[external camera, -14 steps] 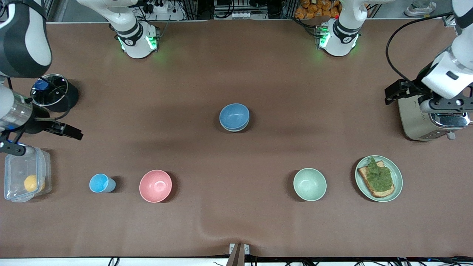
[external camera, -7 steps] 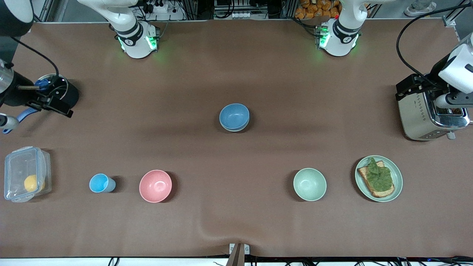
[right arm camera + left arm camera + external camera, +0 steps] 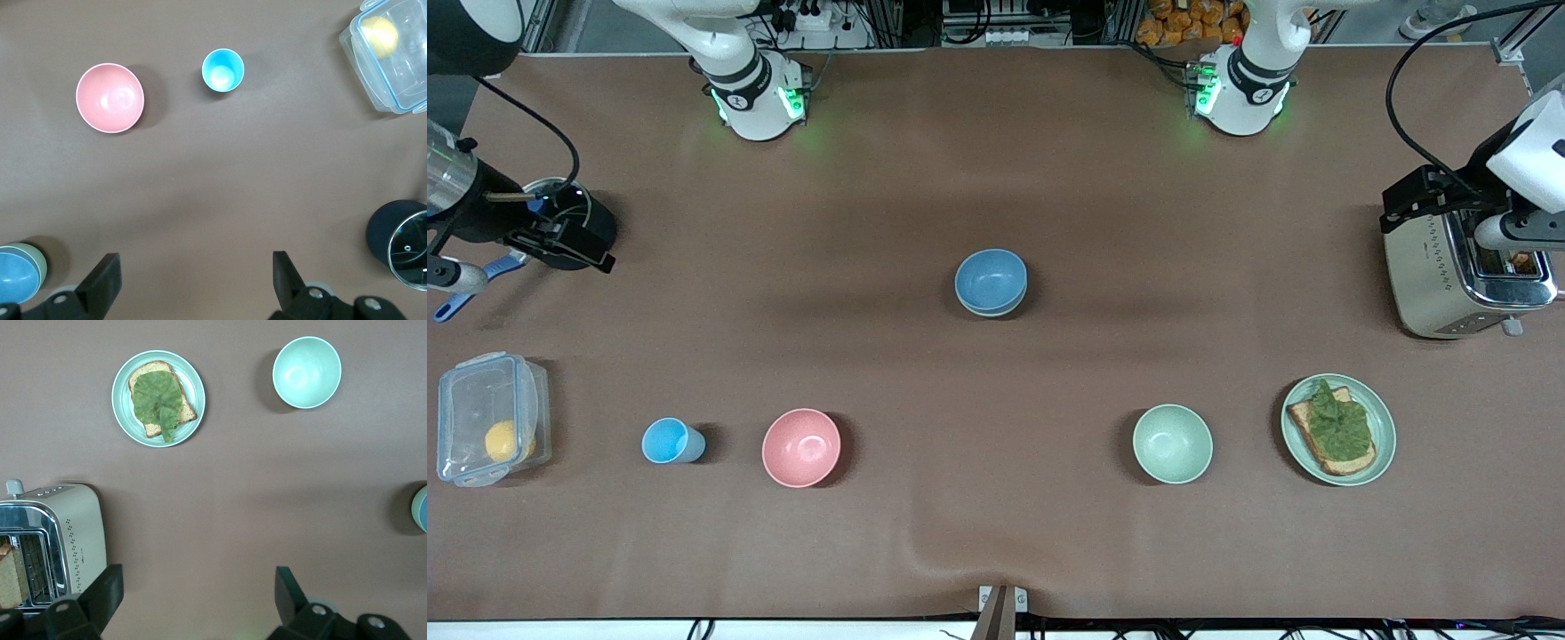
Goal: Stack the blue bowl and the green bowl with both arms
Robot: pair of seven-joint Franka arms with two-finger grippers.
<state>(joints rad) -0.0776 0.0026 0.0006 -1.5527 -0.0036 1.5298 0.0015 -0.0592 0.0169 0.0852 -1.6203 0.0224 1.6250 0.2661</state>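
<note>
Over the preceding second both arms had drawn back toward the ends of the table: the right gripper had moved from over the clear lidded container to over the black canister, and the left gripper had risen slightly over the toaster. Both sets of jaws stood spread and empty, as the wrist views confirmed. The blue bowl sat at the table's centre, nested in the green bowl, whose sage rim showed beneath it. The mint bowl and pink bowl stood apart, nearer the camera. The stack appeared complete, and the withdrawal suggested a return to rest.
</note>
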